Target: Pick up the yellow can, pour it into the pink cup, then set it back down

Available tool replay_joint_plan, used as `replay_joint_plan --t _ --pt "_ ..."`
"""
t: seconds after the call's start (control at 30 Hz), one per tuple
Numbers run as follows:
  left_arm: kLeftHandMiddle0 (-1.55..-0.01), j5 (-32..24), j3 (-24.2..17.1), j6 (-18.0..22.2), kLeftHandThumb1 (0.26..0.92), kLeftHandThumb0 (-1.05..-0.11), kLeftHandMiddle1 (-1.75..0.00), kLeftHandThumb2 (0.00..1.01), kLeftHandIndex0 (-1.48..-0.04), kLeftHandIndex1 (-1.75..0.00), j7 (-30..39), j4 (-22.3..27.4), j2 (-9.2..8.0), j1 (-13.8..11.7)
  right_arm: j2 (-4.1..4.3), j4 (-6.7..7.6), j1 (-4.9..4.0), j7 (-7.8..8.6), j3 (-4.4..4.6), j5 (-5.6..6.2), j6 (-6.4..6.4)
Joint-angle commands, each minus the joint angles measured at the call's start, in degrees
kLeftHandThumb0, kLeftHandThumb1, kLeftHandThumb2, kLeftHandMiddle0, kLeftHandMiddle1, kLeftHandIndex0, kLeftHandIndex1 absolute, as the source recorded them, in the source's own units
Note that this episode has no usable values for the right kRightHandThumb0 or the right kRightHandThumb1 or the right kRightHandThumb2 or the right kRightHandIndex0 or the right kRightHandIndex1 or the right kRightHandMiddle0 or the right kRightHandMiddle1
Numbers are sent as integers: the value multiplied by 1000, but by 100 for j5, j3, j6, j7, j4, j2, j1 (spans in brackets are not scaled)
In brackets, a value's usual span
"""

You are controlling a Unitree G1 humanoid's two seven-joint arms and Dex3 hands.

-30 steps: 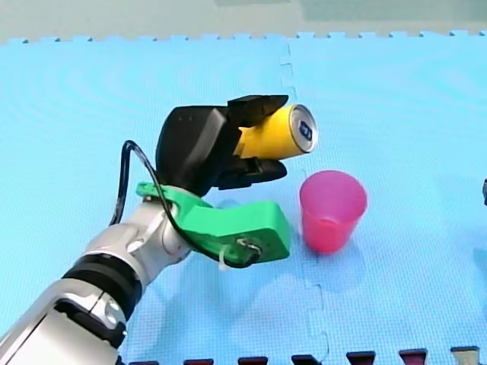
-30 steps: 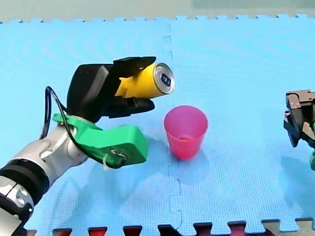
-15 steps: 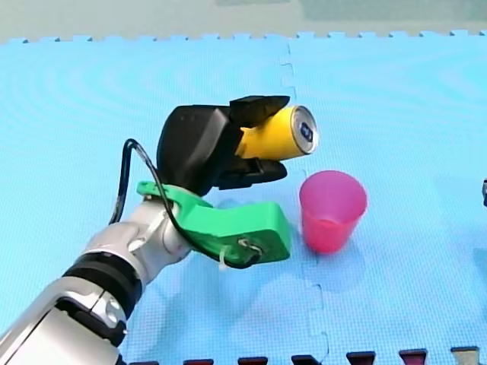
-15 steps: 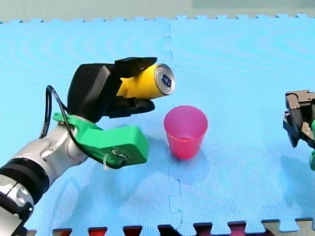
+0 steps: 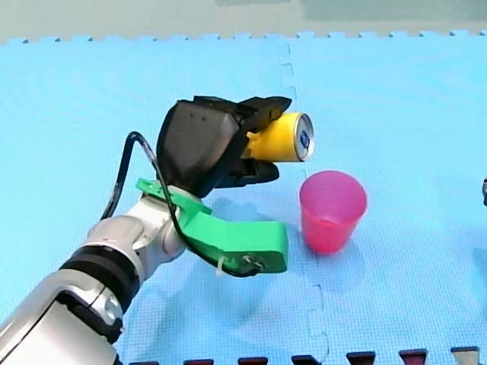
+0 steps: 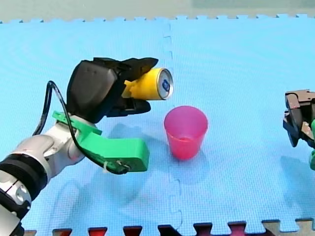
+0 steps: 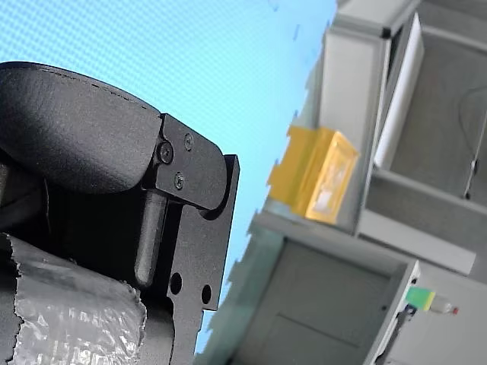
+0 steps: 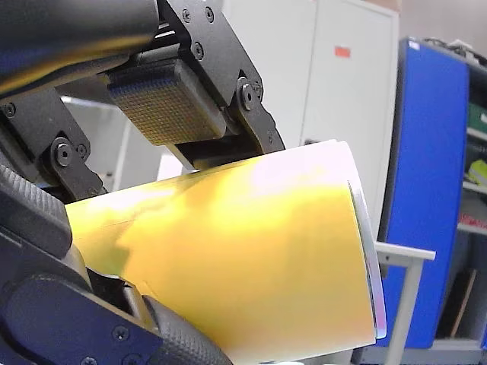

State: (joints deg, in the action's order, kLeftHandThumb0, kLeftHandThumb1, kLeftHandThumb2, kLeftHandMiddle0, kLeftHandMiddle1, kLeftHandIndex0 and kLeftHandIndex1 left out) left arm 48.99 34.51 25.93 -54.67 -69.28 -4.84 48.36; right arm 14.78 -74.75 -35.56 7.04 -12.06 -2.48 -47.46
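Left robot hand [image 6: 98, 93] holds yellow can [image 6: 147, 84] sideways near pink cup [image 6: 185, 132].

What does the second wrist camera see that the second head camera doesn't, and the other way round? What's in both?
Second wrist view's own: a textured finger pad pressed on the yellow can, with a white cabinet and a blue cabinet behind. Second head view's own: the pink cup standing on the blue mat, and the right hand at the mat's right edge. Shared: the yellow can, tipped on its side in the left hand.
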Motion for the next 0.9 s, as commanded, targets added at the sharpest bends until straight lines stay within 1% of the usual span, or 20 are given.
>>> replay_joint_plan --t 0.0,0.13,0.4,0.43,0.5,0.53,0.63,0.73,0.87 --pt "-1364 -7 26 -20 823 -292 -38 4 -1189 -8 -92 -14 -5 68 31 -1 -15 4 -14 27 13" --pt "-1383 -4 62 -31 825 -294 -57 2 -1189 -6 -181 -68 22 77 32 2 -17 -6 -11 19 6" --pt "-1378 5 122 -31 826 -285 -97 1 -1187 -3 -261 -107 18 94 44 5 -32 18 -16 27 13" --pt "-1324 13 133 -42 827 -282 -219 0 -1192 -3 -271 -109 17 97 44 3 -35 21 -18 29 17" --pt "-1041 34 163 -75 828 -282 -777 0 -1201 -4 -304 -110 15 101 47 1 -38 23 -19 29 21" --pt "-980 39 176 -88 828 -282 -900 0 -1202 -4 -316 -111 14 102 48 0 -39 26 -20 29 22" --pt "-910 38 204 -107 828 -283 -1052 0 -1205 -4 -329 -110 13 105 51 0 -35 36 -22 31 14" --pt "-872 33 222 -110 829 -284 -1152 0 -1206 -3 -330 -110 12 107 56 2 -31 40 -22 28 9" --pt "-851 25 234 -117 829 -286 -1210 0 -1206 -3 -339 -118 22 104 67 2 -31 31 -20 22 14"
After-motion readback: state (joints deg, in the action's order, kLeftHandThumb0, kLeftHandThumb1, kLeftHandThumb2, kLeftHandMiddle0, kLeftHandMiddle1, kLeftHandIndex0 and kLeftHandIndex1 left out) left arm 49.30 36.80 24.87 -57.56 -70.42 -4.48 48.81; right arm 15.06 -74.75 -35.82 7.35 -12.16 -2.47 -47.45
